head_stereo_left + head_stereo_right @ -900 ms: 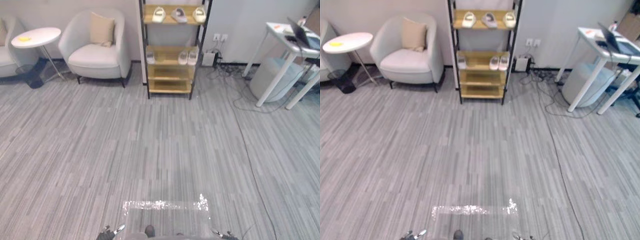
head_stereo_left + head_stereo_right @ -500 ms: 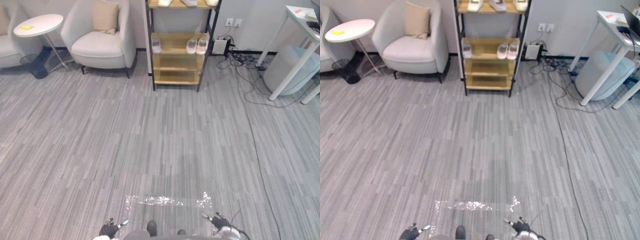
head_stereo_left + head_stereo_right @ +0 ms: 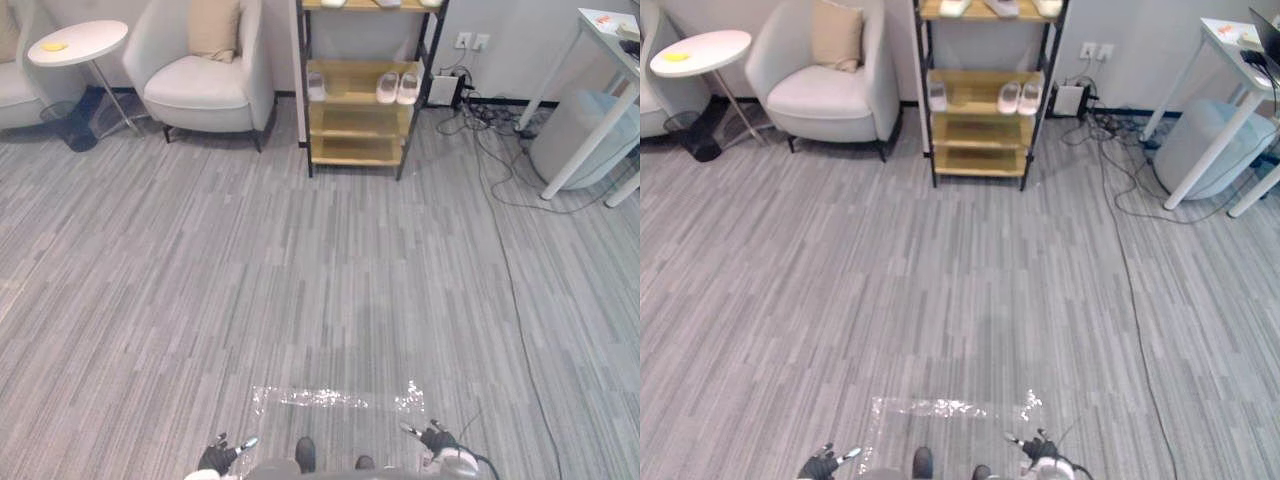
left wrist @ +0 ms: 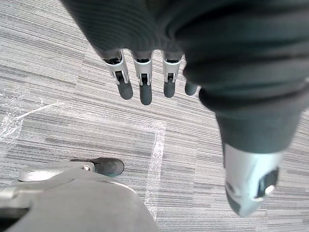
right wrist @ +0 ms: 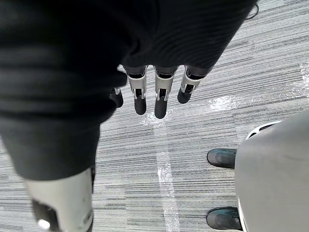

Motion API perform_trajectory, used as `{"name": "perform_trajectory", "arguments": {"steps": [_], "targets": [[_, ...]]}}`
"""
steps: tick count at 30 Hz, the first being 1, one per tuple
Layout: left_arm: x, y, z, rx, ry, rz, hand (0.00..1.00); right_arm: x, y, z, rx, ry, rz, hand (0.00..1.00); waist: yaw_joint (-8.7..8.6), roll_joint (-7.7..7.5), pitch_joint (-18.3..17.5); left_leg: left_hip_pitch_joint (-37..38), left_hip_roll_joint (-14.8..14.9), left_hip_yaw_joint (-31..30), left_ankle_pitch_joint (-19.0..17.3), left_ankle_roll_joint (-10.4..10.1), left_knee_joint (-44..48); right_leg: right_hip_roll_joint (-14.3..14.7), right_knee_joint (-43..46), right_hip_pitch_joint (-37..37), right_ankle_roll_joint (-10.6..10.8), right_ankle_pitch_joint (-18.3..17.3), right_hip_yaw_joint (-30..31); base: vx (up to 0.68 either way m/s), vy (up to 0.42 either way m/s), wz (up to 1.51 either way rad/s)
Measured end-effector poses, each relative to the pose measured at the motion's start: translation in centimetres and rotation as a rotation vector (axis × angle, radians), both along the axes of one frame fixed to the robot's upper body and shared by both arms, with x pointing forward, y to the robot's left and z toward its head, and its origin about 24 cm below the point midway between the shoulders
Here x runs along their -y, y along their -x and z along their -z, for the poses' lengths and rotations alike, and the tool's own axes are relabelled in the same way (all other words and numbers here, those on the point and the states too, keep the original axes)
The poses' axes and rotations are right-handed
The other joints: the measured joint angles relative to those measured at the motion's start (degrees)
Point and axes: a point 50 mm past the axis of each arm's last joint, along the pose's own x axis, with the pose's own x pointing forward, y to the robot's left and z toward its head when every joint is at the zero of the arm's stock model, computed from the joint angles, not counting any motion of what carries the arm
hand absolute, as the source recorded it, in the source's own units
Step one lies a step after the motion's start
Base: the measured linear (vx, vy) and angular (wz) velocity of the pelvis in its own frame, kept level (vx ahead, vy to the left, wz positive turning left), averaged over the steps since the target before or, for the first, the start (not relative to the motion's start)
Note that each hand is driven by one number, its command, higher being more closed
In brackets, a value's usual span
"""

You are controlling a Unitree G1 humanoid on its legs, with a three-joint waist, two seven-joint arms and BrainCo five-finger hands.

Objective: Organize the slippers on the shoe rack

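Hands both hang low over the grey striped carpet (image 3: pixel 300 280), well away from the work. The left hand (image 4: pixel 141 83) has its fingers straight and slightly apart, with nothing in them and nothing touching them. The right hand (image 5: pixel 157 94) hangs likewise, fingers loose and straight, holding nothing. Just ahead of them a shiny patch of tape (image 3: pixel 335 398) lies on the floor. Across the room, against the far wall, stands the shoe rack (image 3: pixel 355 152). On its second shelf a single slipper (image 3: pixel 316 87) sits at the left end and a pair of slippers (image 3: pixel 397 88) lies side by side at the right end. Three more pale slippers (image 3: pixel 1000 7) line the top shelf. A light armchair (image 3: pixel 205 85) stands just left of the rack.
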Motion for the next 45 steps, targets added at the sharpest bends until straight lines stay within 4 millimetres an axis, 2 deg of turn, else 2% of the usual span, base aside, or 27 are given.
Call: {"name": "perform_trajectory", "arguments": {"steps": [3,4,6,8,11,14,17,18,20,22,23,24,25,27,29,31,32,33,34,35,36,37,38,40,42,44,45], "targets": [[-0.1,0.0,0.0,0.001,-0.010,-0.005,0.00,-0.1,-0.1,0.0,0.002,0.000,0.001,0.00,0.03,-0.19,0.1,0.0,0.1,0.0,-0.3,-0.2,0.0,0.1,-0.2,0.1,0.0,-0.1,-0.1,0.00,0.000,0.00],[-0.2,-0.2,-0.1,0.005,-0.016,-0.005,0.00,-0.2,-0.1,0.0,0.003,-0.002,0.004,0.00,0.04,-0.59,0.3,-1.8,0.2,0.2,-2.4,-0.3,3.5,0.1,0.0,-0.1,-0.1,-0.4,-0.1,0.00,0.000,0.00],[-0.3,-0.7,-0.2,0.018,-0.021,-0.006,0.00,-0.2,-0.2,0.0,0.003,0.000,0.008,0.00,0.75,-0.60,0.7,-7.9,1.6,1.3,-9.2,-0.8,16.8,0.6,0.8,-0.4,-0.7,-1.3,0.2,0.02,-0.042,-0.11],[-0.5,-1.0,-0.4,0.036,-0.020,-0.029,0.00,-0.1,-0.1,0.0,0.003,0.002,0.017,0.00,1.00,-0.39,1.2,-13.2,3.8,3.0,-12.7,-1.5,30.5,1.6,1.2,0.5,-1.6,-2.7,0.6,0.02,-0.027,-0.12],[-0.5,-1.9,-0.8,0.084,-0.018,-0.061,0.00,0.1,-0.3,-0.1,0.008,0.008,0.036,0.00,2.26,0.36,2.9,-22.4,8.4,5.4,-13.6,-1.4,52.7,3.0,3.2,3.3,-2.7,-4.8,2.2,0.09,0.019,-0.21],[-0.3,-2.0,-0.8,0.090,-0.007,-0.082,0.00,0.4,-0.7,-0.2,0.006,0.019,0.038,0.00,3.24,0.43,3.2,-26.2,7.2,4.3,-15.7,-1.7,46.8,1.5,4.0,4.4,-2.4,-6.2,4.0,0.23,0.128,-0.31],[-0.3,-2.0,-0.8,0.093,0.000,-0.102,0.00,0.6,-1.4,-0.5,0.024,0.025,0.034,0.00,4.09,-0.02,3.3,-25.5,4.3,3.0,-9.3,-3.3,26.5,-1.9,4.4,4.4,0.3,-9.0,5.5,0.28,0.191,-0.28],[0.0,-1.6,-0.6,0.081,0.002,-0.110,0.00,0.8,-1.6,-0.6,0.029,0.033,0.029,0.00,4.33,0.41,2.9,-24.8,2.9,3.2,-4.4,-1.7,26.0,-3.2,4.9,4.7,1.6,-10.8,6.2,0.35,0.235,-0.24],[-0.4,-2.0,-0.8,0.091,-0.010,-0.113,0.00,0.1,-2.3,-0.7,0.045,0.014,0.022,0.00,4.97,-1.16,3.0,-25.0,1.0,5.1,-8.2,1.3,28.5,-5.7,10.0,3.4,2.6,-12.2,6.8,0.44,0.190,-0.25],[-0.4,-2.2,-0.8,0.098,-0.010,-0.112,0.00,-0.4,-2.4,-0.7,0.050,0.001,0.020,0.00,5.83,-1.45,3.0,-22.5,0.9,6.3,-10.9,2.1,29.0,-7.1,22.7,-0.9,4.6,-12.4,8.0,0.48,0.205,-0.26],[-0.5,-2.1,-0.8,0.092,-0.014,-0.113,0.00,-0.8,-2.2,-0.5,0.043,-0.012,0.015,0.00,5.87,-1.72,3.2,-18.9,0.9,6.7,-12.8,2.3,28.9,-7.5,33.8,-3.9,8.6,-10.1,8.9,0.44,0.174,-0.32],[-0.7,-1.9,-0.8,0.088,-0.018,-0.112,0.00,-1.0,-2.1,-0.5,0.039,-0.015,0.001,0.00,5.90,-1.96,3.4,-15.6,1.1,7.4,-14.3,2.4,28.6,-7.9,44.5,-6.8,10.7,-8.1,9.7,0.54,0.173,-0.38],[-0.8,-1.6,-0.8,0.081,-0.022,-0.110,0.00,-1.1,-2.0,-0.4,0.034,-0.009,-0.016,0.00,5.80,-1.98,3.4,-12.3,1.1,7.6,-15.1,2.8,28.0,-8.3,53.6,-9.4,10.2,-7.3,9.3,0.37,0.088,-0.28],[-0.9,-1.9,-0.8,0.084,-0.029,-0.083,0.00,-0.8,-1.6,-0.4,0.027,-0.002,-0.021,0.00,4.66,-2.05,3.4,-5.1,1.2,7.4,-16.1,3.1,23.9,-11.2,62.3,-14.4,3.6,-8.4,1.9,0.45,0.068,-0.03],[-0.9,-2.7,-1.0,0.104,-0.028,-0.078,0.00,-0.7,-2.0,-0.5,0.035,0.005,-0.030,0.00,4.04,-2.11,3.7,-0.2,2.5,7.3,-16.1,3.1,20.8,-11.0,56.8,-17.9,1.3,-10.7,-3.7,0.49,0.007,0.04],[-0.7,-3.4,-1.2,0.119,-0.025,-0.074,0.00,-0.6,-2.3,-0.6,0.044,0.010,-0.035,0.00,3.57,-1.83,3.9,2.6,4.4,6.8,-16.1,3.0,19.5,-8.7,45.2,-20.9,0.6,-10.9,-7.7,0.49,-0.050,0.08],[-0.6,-4.0,-1.4,0.136,-0.023,-0.069,0.00,-0.5,-2.8,-0.8,0.052,0.017,-0.055,0.00,3.24,-1.70,4.0,3.8,5.5,5.4,-16.0,3.0,18.6,-6.6,34.0,-22.3,0.7,-8.7,-8.6,0.45,-0.086,0.43],[-0.3,-4.7,-1.5,0.151,-0.017,-0.062,0.00,-0.5,-2.8,-0.8,0.053,0.018,-0.056,0.00,2.87,-1.82,4.2,4.9,5.9,4.4,-16.2,2.3,17.5,-5.0,22.8,-23.1,1.2,-3.7,-8.2,0.46,-0.104,0.51],[-0.1,-4.8,-1.5,0.154,-0.014,-0.056,0.00,-0.5,-2.8,-0.8,0.053,0.019,-0.056,0.00,2.82,-1.87,4.1,5.6,5.9,4.1,-16.6,1.2,16.8,-4.4,18.2,-23.0,1.5,-0.9,-7.5,0.47,-0.142,0.54],[-0.1,-4.7,-1.5,0.151,-0.014,-0.057,0.00,-0.5,-2.7,-0.8,0.048,0.018,-0.060,0.00,2.76,-2.28,4.4,7.5,5.4,3.4,-18.0,-1.1,15.9,-3.7,11.5,-23.3,1.3,5.5,-6.0,0.49,-0.200,0.50],[-0.3,-4.5,-1.4,0.146,-0.018,-0.062,0.00,-1.0,-2.8,-0.7,0.049,0.008,-0.070,0.00,2.67,-3.84,4.5,9.6,4.2,1.7,-19.2,-2.7,15.9,-3.8,11.1,-23.3,-2.0,10.6,-4.0,0.52,-0.232,0.57],[-0.4,-4.6,-1.5,0.147,-0.020,-0.067,0.00,-1.0,-2.7,-0.7,0.050,0.006,-0.069,0.00,2.32,-4.25,4.4,10.5,4.2,0.7,-19.7,-3.1,16.0,-3.7,12.5,-23.6,-3.5,14.1,-2.6,0.51,-0.225,0.47],[0.1,-4.6,-1.4,0.154,-0.004,-0.081,0.00,-0.5,-3.5,-1.0,0.066,0.020,-0.076,0.00,2.20,-1.40,4.1,10.8,7.1,-0.9,-19.8,-3.5,17.1,-1.7,15.6,-23.5,-4.4,10.5,-4.6,0.51,-0.228,0.31],[0.4,-4.4,-1.2,0.146,0.006,-0.096,0.00,-0.6,-3.9,-1.2,0.079,0.018,-0.078,0.00,2.25,0.58,3.3,7.0,9.9,-3.1,-19.9,-3.6,25.8,1.1,14.5,-22.0,-4.8,7.8,-5.5,0.55,-0.262,0.11],[0.6,-3.9,-1.0,0.143,0.026,-0.159,0.00,-0.7,-3.7,-1.1,0.073,0.018,-0.080,0.00,2.60,2.66,4.2,-3.9,14.4,-4.8,-14.9,-4.5,53.7,5.9,9.2,-14.7,-6.0,6.0,-5.9,0.49,-0.226,-0.05],[0.2,-4.0,-1.2,0.153,0.019,-0.168,0.00,-1.2,-3.5,-1.0,0.067,0.011,-0.074,0.00,3.83,2.28,4.8,-11.0,16.5,-3.4,-16.7,-4.5,66.4,7.6,6.8,-8.8,-7.9,4.3,-5.6,0.44,-0.124,-0.12],[-0.1,-4.4,-1.4,0.166,0.010,-0.163,0.00,-1.2,-3.4,-0.9,0.064,0.011,-0.071,0.00,4.01,1.62,5.2,-13.1,16.1,-3.2,-17.4,-4.2,67.4,7.5,6.2,-7.2,-8.0,3.4,-5.4,0.47,-0.138,-0.03]]}}
